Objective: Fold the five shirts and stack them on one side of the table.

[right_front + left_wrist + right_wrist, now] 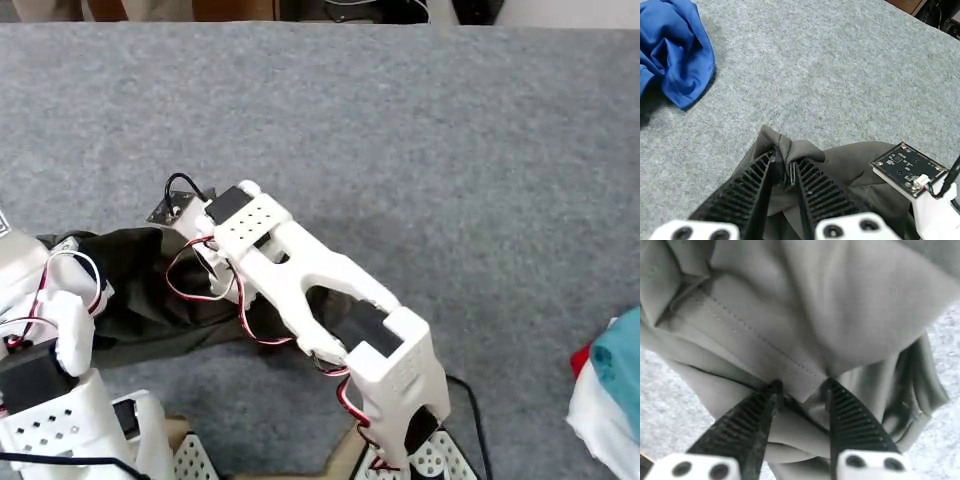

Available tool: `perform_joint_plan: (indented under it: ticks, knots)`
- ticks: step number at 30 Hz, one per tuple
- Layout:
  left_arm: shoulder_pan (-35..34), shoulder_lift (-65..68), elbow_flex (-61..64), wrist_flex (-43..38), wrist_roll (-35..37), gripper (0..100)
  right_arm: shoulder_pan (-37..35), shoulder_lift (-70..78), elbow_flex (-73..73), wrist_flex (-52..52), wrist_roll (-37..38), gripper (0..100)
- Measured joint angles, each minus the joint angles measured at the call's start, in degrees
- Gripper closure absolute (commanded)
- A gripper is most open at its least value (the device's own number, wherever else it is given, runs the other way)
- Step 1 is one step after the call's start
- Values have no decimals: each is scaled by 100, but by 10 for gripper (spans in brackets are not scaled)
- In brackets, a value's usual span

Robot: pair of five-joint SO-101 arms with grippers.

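Note:
A dark olive shirt (150, 290) lies crumpled at the table's front left, between the two arms. My left gripper (785, 162) is shut on a raised fold of this shirt (850, 160). My right arm reaches across from the front middle, its wrist above the same shirt. My right gripper (802, 390) is open, its tips pressed into the cloth (805, 305), and a hem corner lies between the fingers. A blue shirt (670, 50) lies bunched on the table beyond my left gripper.
Teal, red and white clothes (612, 395) are heaped at the table's right edge. The grey table (400, 130) is bare across its middle and back. The right arm's camera board (905, 167) sits close beside my left gripper.

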Motion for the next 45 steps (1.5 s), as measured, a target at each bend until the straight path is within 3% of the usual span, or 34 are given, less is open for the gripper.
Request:
perform_joint_plan:
  ticks: [6, 10, 16, 21, 27, 39, 45]
  knots:
    - [0, 0, 0, 0, 0, 981, 0, 387, -9, -202, 0, 853]
    - [0, 0, 0, 0, 0, 981, 18, 396, -9, -211, 0, 925]
    - [0, 0, 0, 0, 0, 981, 35, 404, -9, -211, 0, 931]
    - [0, 0, 0, 0, 0, 981, 35, 404, -9, -211, 0, 993]
    - [0, 0, 0, 0, 0, 981, 440, 413, -193, -114, 0, 993]
    - [0, 0, 0, 0, 0, 981, 1591, 422, -2936, 1705, 334, 993]
    - [0, 0, 0, 0, 0, 981, 1943, 325, -3974, 1864, 343, 993]
